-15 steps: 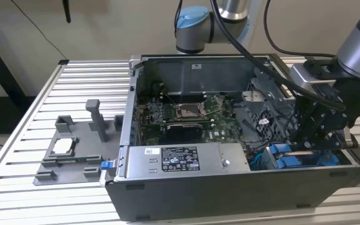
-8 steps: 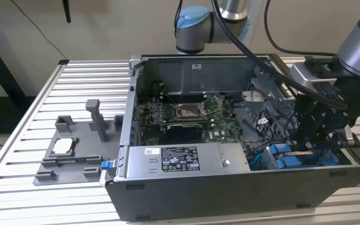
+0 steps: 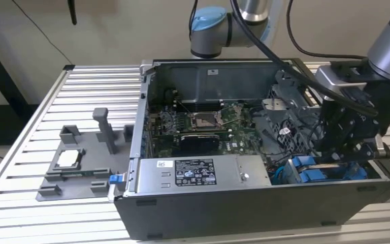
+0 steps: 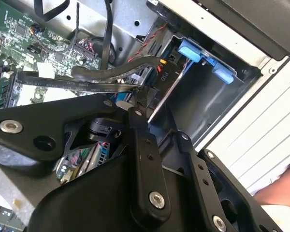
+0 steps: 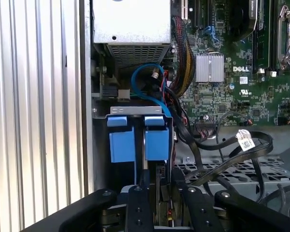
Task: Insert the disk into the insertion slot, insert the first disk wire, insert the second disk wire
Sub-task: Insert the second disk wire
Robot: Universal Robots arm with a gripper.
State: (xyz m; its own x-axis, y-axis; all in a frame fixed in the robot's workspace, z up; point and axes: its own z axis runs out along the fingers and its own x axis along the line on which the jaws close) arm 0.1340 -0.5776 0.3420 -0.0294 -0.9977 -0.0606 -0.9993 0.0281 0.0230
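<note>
My gripper (image 3: 338,156) reaches down into the near corner of the open computer case, on the exterior view's right. It hangs over the insertion slot (image 3: 320,172), a dark metal cage with blue plastic fittings (image 5: 157,141). In the first wrist view the gripper (image 5: 162,186) is part open, and between its fingers shows a black connector with red and yellow wires, a disk wire, right behind the blue fittings. In the second wrist view the gripper (image 4: 135,104) sits by a flat black cable (image 4: 82,84) beside the cage's divider. A silvery, blue-edged strip (image 4: 79,166) shows under the linkage; I cannot tell whether it is the disk.
A grey labelled power-supply box (image 3: 195,173) lies along the case's near side. The motherboard (image 3: 202,124) fills the middle. Loose black cables with a white tag (image 5: 245,140) loop beside the cage. A grey fixture (image 3: 73,170) stands on the slatted table (image 3: 19,203), at the exterior view's left.
</note>
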